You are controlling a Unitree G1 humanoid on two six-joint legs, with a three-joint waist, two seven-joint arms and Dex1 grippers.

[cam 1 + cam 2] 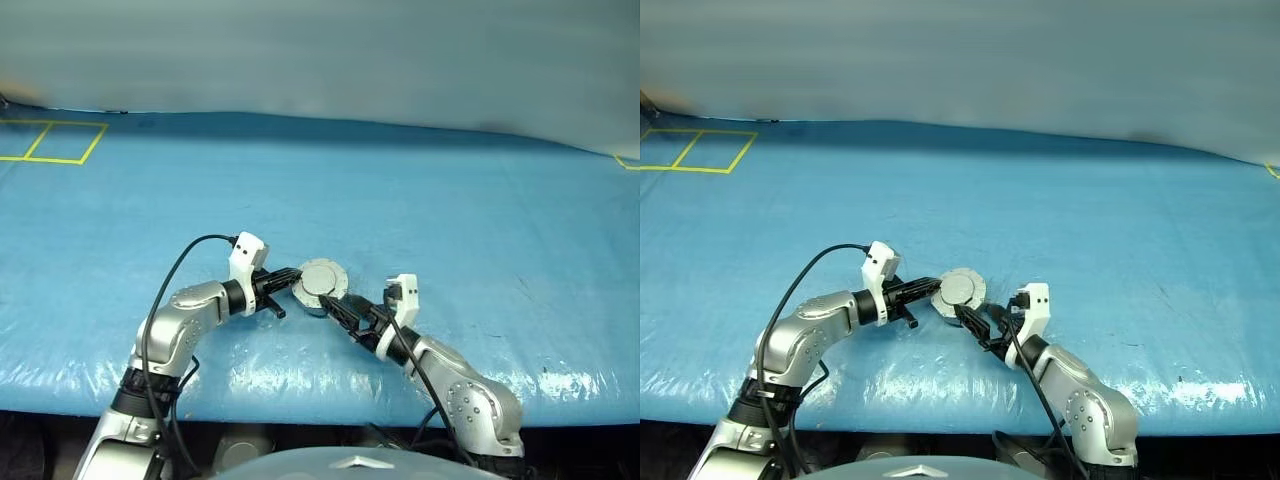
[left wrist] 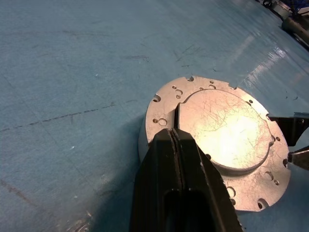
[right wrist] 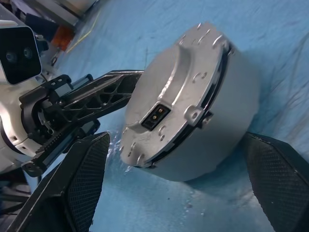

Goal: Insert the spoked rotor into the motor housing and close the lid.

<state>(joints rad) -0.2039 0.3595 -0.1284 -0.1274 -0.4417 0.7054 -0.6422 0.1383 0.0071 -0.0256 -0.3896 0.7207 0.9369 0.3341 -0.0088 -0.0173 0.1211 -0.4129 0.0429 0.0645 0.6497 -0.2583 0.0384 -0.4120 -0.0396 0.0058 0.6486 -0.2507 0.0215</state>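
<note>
Step in hand: judged to be the closing of the lid point(image 2: 227, 128); its plain grey outer face is seen lying on the motor housing point(image 3: 227, 125), which rests on the blue table cover point(image 1: 450, 200) between the two grippers.
Seating check: a thin dark seam is seen between lid and housing in the right wrist view; whether the lid is fully seated cannot be told. A flat, even press on the lid's edge is advised, with the housing kept from sliding.
Spoked rotor: presumed to be inside the closed case.
Right gripper point(image 3: 176, 188): released; its two padded fingers are spread wide to either side of the housing, with a clear gap at each side and nothing held.
Right arm pose: reached in from the near edge, pointed slightly downward and leftward at the housing.
Left gripper point(image 2: 175, 140): clenched shut, empty, its tip laid on the lid's near rim.
Left arm pose: elbow bent, forearm angled rightward and slightly downward.
</note>
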